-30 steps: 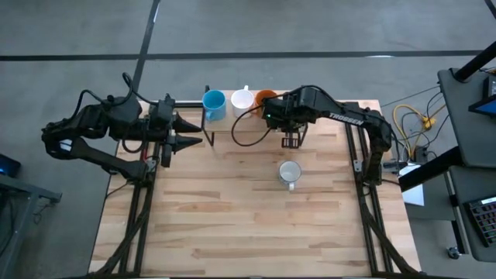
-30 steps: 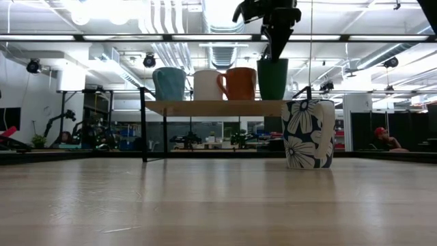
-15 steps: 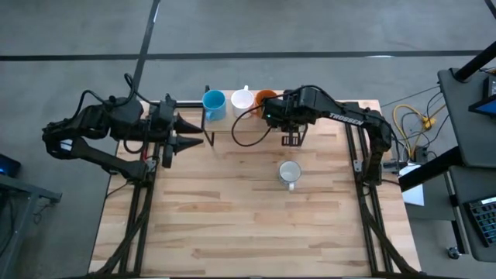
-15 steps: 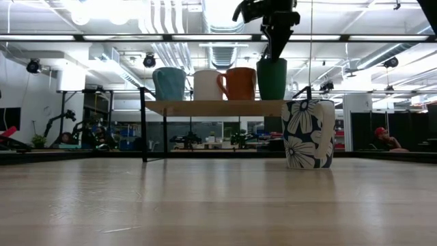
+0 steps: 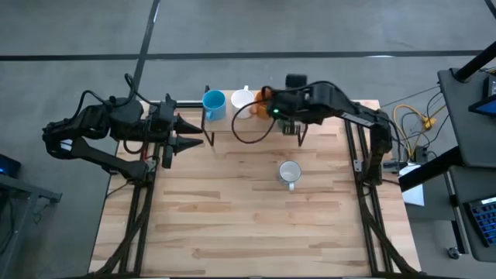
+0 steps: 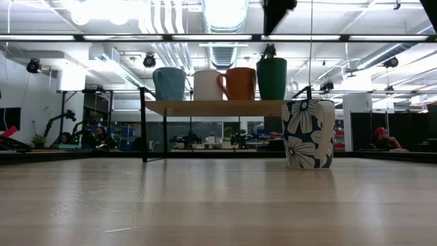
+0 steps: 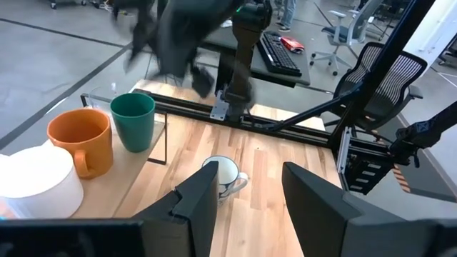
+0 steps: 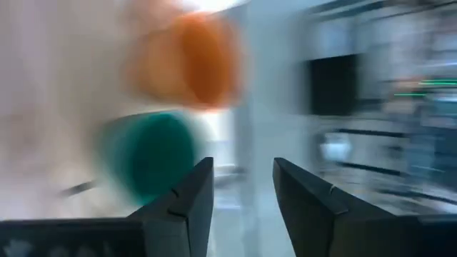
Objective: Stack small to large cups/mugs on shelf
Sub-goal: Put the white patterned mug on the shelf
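While four cups stand in a row on the shelf [image 6: 217,107] — light blue mug [image 6: 168,83], white mug [image 6: 207,85], orange mug [image 6: 239,83], teal-green cup [image 6: 272,78] — one piece is left on the tabletop [image 5: 248,217]: a white mug with a dark flower pattern [image 6: 308,133], upright, handle to one side, well apart from the shelf and nearer the front.

Handling, by judgement: glazed ceramic, stiff, fairly heavy for its size, slick on the wall, chips if knocked. Best hold looks like a pinch over the rim, one finger inside and one outside, away from the handle; the handle itself seems narrow for these fingers.

Containers: flowered mug looks empty from above [image 5: 289,172]. Teal-green cup shows only a dark inside in the left wrist view [image 7: 133,123]; contents cannot be told. Orange mug [image 7: 79,138] appears empty.

Right pincer [image 8: 240,203] is above the shelf's right end near the teal-green cup, fingers apart, holding nothing; its view is smeared. Left pincer [image 7: 244,207] waits above the tabletop's left part, fingers apart, empty.

Shelf has little free board beyond the teal-green cup; placing the flowered mug there risks nudging its neighbour.
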